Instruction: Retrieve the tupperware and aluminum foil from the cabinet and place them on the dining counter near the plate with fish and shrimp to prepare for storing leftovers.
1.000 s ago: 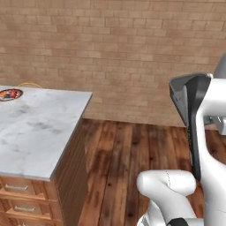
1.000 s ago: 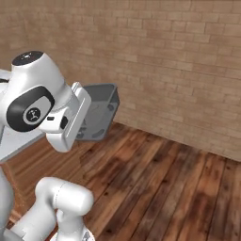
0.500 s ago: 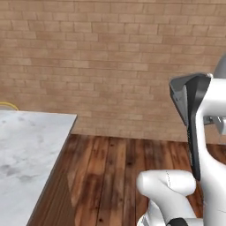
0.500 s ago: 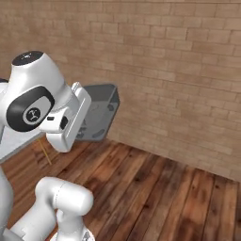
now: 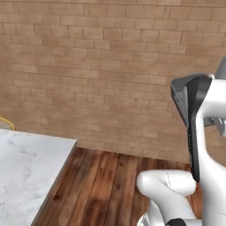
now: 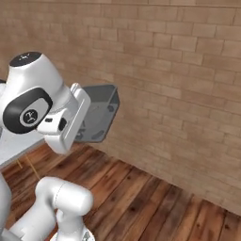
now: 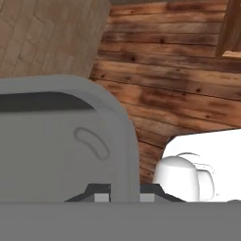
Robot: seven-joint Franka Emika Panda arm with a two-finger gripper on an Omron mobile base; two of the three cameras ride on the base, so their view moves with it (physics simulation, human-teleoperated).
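Transit step, by my read: tupperware [image 6: 96, 113] is clamped in the gripper [image 7: 121, 196] and being carried toward the dining counter; foil not fetched yet as far as these views tell.

Left to right:
- Dining counter, i.e. the table [image 5: 26, 172]: marble corner at lower left of the left base view, bare on the part that shows. Plate with fish and shrimp not in frame, so drop spot can't be judged.
- Wood floor [image 5: 106, 185] and brick wall [image 5: 97, 66] between table and arm.
- Tupperware at the arm's end, held high off the floor, tipped on edge with its open side facing the right base camera. Looks empty inside. Well apart from the table.

Gripper: fingers closed on the container's rim, seen in hand view.

Next move calls for: bring the plate into view, level the container, lower onto marble beside the plate, release. Then back to the cabinet for the foil.
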